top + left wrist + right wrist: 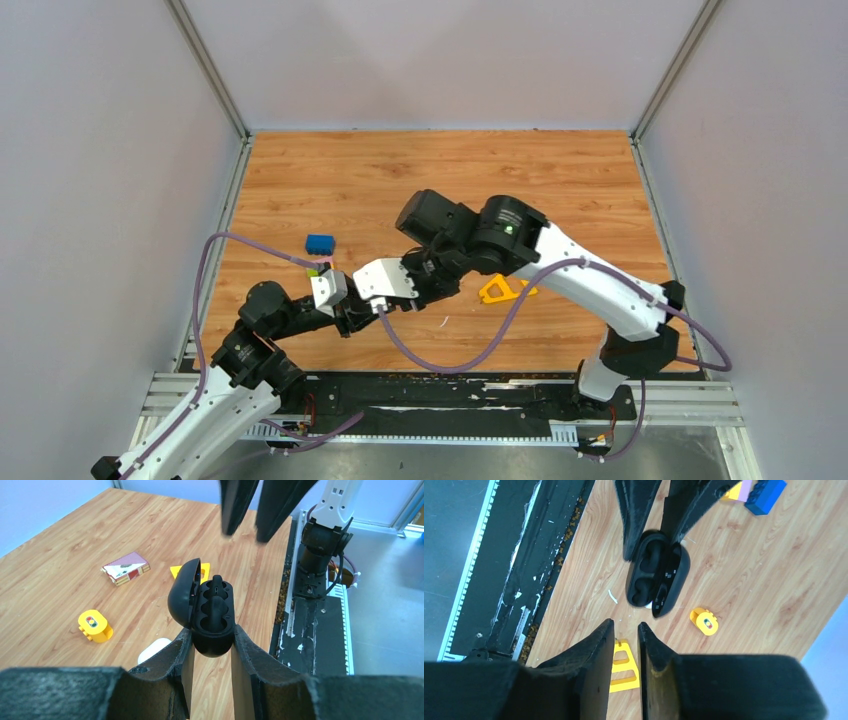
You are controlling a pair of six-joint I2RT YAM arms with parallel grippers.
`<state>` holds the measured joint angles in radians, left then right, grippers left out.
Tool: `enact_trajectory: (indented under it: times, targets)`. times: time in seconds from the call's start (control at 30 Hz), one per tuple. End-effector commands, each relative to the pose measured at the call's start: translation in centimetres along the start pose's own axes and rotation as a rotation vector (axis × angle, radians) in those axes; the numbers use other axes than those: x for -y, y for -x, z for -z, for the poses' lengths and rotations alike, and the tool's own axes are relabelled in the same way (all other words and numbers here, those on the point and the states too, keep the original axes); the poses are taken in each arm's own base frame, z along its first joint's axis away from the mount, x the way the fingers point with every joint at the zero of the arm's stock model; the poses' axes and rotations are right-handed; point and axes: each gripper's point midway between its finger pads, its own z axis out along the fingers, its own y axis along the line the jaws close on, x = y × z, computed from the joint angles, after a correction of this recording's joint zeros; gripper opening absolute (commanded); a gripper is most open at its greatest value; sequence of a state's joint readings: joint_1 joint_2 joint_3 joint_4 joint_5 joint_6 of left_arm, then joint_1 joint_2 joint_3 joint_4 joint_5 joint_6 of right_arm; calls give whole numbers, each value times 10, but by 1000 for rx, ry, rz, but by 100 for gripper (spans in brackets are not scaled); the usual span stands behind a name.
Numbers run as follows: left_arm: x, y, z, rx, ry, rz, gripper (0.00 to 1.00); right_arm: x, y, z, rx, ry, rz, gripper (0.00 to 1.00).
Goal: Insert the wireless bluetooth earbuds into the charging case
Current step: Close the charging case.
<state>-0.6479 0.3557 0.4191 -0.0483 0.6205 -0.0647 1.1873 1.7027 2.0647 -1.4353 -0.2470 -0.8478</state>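
Left wrist view: my left gripper [212, 635] is clenched on the charging case [214, 611], which stands upright between the jaws with its lid swung open to one side. The wells are black on black, so I cannot tell whether any of the earbuds sit in them. The right gripper [246, 536] hangs just past the case, jaws parted a little, nothing between them.

Right wrist view: a narrow empty gap between my right jaws. The case is straight ahead of them, not touching, and the yellow triangle [624, 685] lies beneath the gap.

Top view: the two grippers meet nose to nose, with a blue block [320, 243] near the left jaws.
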Motion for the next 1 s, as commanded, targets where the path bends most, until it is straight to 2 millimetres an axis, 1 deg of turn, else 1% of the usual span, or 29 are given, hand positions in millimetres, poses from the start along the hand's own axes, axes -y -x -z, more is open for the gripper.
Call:
enact_trajectory:
  times: [0.0, 0.07, 0.13, 0.2, 0.23, 0.27, 0.43, 0.57, 0.67, 0.73, 0.77, 0.9, 0.97]
  targets:
    - [0, 10, -2, 32, -8, -26, 0, -15, 5, 51, 84, -64, 74, 26]
    - [1, 8, -3, 26, -14, -22, 0, -6, 1, 56, 75, -117, 73, 33]
    - [1, 8, -3, 22, -21, -20, 0, 2, -2, 57, 87, -131, 56, 47]
    - [2, 8, -3, 23, -23, -20, 0, 4, 0, 52, 130, -93, 28, 61]
    - [2, 8, -3, 24, -24, -21, 0, 5, 0, 48, 136, -73, 13, 66]
    - [2, 8, -3, 25, -25, -22, 0, 6, -1, 42, 132, -56, 0, 68]
    - [4, 10, -2, 34, -30, -32, 0, 11, -3, 13, 109, 13, -33, 71]
    - [3, 11, -2, 34, -27, -30, 0, 15, 1, 0, 117, 48, -49, 71]
    - [-5, 12, -1, 34, 24, -21, 0, 12, 6, -3, 133, 80, -58, 71]
    - [-9, 13, 0, 34, 52, -8, 0, 6, 7, -4, 140, 106, -59, 71]
    - [-14, 11, 0, 27, 85, 4, 0, 3, 7, -4, 140, 114, -58, 70]
    - [-33, 9, 3, 13, 199, 36, 0, -9, 11, 7, 158, 121, -38, 70]
    - [-34, 8, 4, 12, 209, 37, 0, -11, 10, 14, 158, 102, -33, 70]
